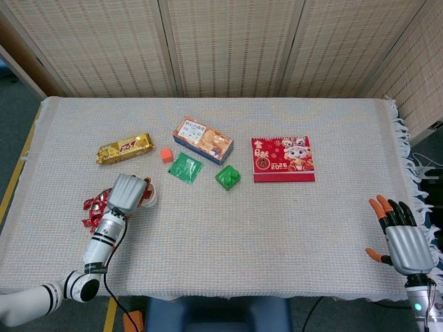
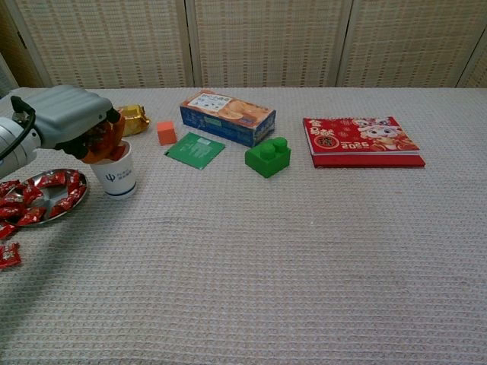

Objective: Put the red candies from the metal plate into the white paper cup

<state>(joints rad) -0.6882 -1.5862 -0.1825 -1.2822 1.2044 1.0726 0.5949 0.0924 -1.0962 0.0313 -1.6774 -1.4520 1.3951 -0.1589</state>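
The red candies (image 2: 42, 199) lie heaped on the metal plate (image 2: 47, 195) at the bench's (image 2: 289, 258) left edge, with one loose candy (image 2: 8, 255) on the cloth at the plate's 7 o'clock. Their number is too crowded to count. At the plate's 3 o'clock stands the single white paper cup (image 2: 114, 175), upright. The left hand (image 2: 72, 122) hangs directly over the cup's mouth, its fingers (image 2: 103, 143) curled downward around red candy, the tips at the rim.

At the cup's 12 o'clock lies one gold-wrapped bar (image 1: 124, 148), partly hidden behind the hand in the chest view. Toward 1 o'clock sits one small orange cube (image 2: 166, 132), then one flat green packet (image 2: 195, 150), and beyond it one blue biscuit box (image 2: 227, 117). At 3 o'clock is one green building block (image 2: 268, 157), and further out one red calendar (image 2: 361, 141).

The right hand (image 1: 400, 238) hovers over the bench near its right edge, well apart from everything, fingers (image 1: 391, 211) spread and holding nothing.
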